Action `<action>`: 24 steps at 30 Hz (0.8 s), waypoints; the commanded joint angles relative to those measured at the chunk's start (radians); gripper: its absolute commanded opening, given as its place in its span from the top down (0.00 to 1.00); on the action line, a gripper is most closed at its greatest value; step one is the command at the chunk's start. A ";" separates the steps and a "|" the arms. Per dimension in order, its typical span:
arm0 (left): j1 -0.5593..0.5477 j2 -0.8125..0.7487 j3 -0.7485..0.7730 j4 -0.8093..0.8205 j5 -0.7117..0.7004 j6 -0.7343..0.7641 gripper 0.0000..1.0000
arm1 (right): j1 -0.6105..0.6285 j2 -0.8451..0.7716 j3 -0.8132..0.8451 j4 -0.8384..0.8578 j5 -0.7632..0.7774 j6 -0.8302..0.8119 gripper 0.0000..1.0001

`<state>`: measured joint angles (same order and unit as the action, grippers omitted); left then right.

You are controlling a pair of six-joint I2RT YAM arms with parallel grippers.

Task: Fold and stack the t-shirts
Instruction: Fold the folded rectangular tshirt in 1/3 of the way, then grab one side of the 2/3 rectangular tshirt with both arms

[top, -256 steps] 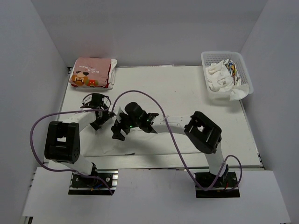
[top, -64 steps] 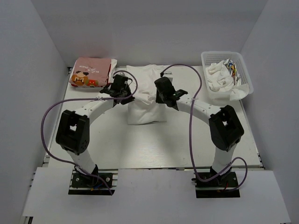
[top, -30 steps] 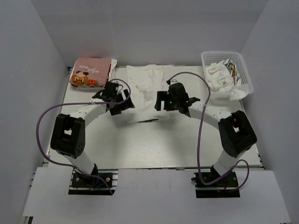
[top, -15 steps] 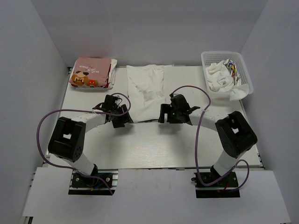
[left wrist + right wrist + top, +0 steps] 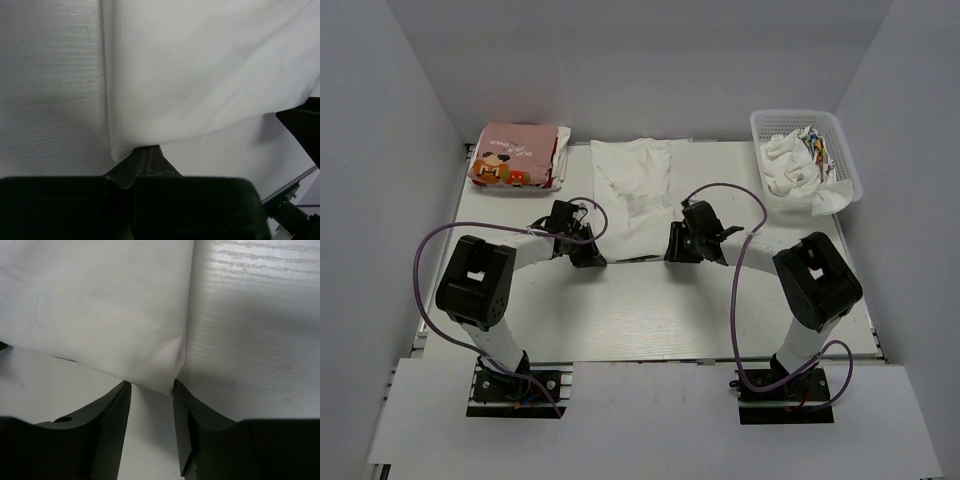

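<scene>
across the far middle of the table (image 5: pixel 620 320) we note the white t-shirt (image 5: pixel 635 190) spread flat. at the far left corner the pink t-shirt (image 5: pixel 515 155) lies folded. left gripper (image 5: pixel 145 152): fingers clenched on the white t-shirt's near left corner. right gripper (image 5: pixel 151 387): fingers parted, near right corner loose between them.

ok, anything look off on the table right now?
Minor only: crumpled white cloth spills over the near rim of the basket. The white t-shirt lies flat but is creased around its middle. The pink t-shirt sits neatly folded.
</scene>
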<state>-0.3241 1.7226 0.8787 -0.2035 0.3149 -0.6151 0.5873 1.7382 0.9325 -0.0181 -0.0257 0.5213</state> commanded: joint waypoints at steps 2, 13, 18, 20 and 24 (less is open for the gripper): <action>-0.004 0.022 0.016 -0.043 -0.050 0.017 1.00 | -0.004 0.043 0.046 0.033 0.021 0.000 0.55; -0.004 -0.098 -0.003 -0.065 -0.105 0.017 1.00 | -0.001 0.044 0.075 0.024 0.055 -0.009 1.00; -0.004 -0.207 -0.032 -0.042 -0.105 0.026 1.00 | 0.006 -0.046 0.026 0.020 -0.031 -0.061 1.00; -0.004 -0.228 -0.032 -0.051 -0.105 0.026 1.00 | 0.009 -0.092 -0.012 0.024 -0.058 -0.063 1.00; -0.004 -0.186 -0.009 -0.105 -0.138 0.026 0.53 | 0.014 -0.126 -0.037 0.026 -0.085 -0.063 1.00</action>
<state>-0.3286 1.5246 0.8543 -0.2588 0.2131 -0.5953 0.5922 1.6524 0.9123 0.0002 -0.0616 0.4816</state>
